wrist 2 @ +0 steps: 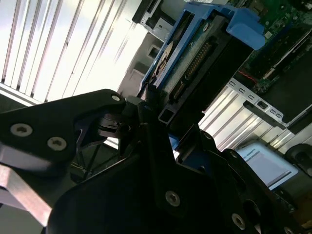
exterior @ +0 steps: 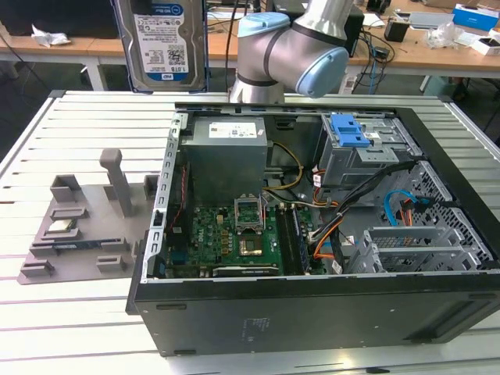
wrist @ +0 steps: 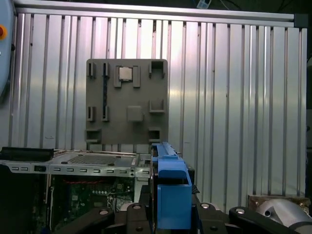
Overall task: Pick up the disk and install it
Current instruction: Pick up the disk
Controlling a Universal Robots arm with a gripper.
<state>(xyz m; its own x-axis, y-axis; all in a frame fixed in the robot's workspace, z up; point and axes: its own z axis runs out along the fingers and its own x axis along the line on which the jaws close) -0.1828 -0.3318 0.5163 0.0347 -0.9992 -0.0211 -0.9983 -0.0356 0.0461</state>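
The gripper (wrist 2: 146,109) is pinching the disk (wrist 2: 192,53). Its black fingers (wrist 2: 87,114) press against the two opposite long edges, on the blue bracket (wrist 2: 246,22) that lines them. In the second wrist view the disk juts out past the fingertips, with its row of connector pins (wrist 2: 195,58) bare and facing the camera.

In the first wrist view the bracket shows as a blue strip standing on edge between the black gripper parts. The exterior view shows the disk lifted clear of everything. It is upright at the top of the picture with its white-and-blue label facing the camera, just to the exterior view's left of the arm (exterior: 293,51). It hangs above the far edge of the slatted table (exterior: 78,117) and is not yet inside the computer case (exterior: 312,305).

The case lies open on its side. Inside it is a grey drive cage (exterior: 355,160) with a blue latch on top. On the table to the exterior view's left is a grey tray (exterior: 78,234) holding a small square chip (exterior: 61,228).

The disk looks stiff and fairly heavy for its size, with smooth metal faces that could slip. The connector pins and the underside are probably the delicate parts. The plastic-lined long edges seem the safest place to grip it.
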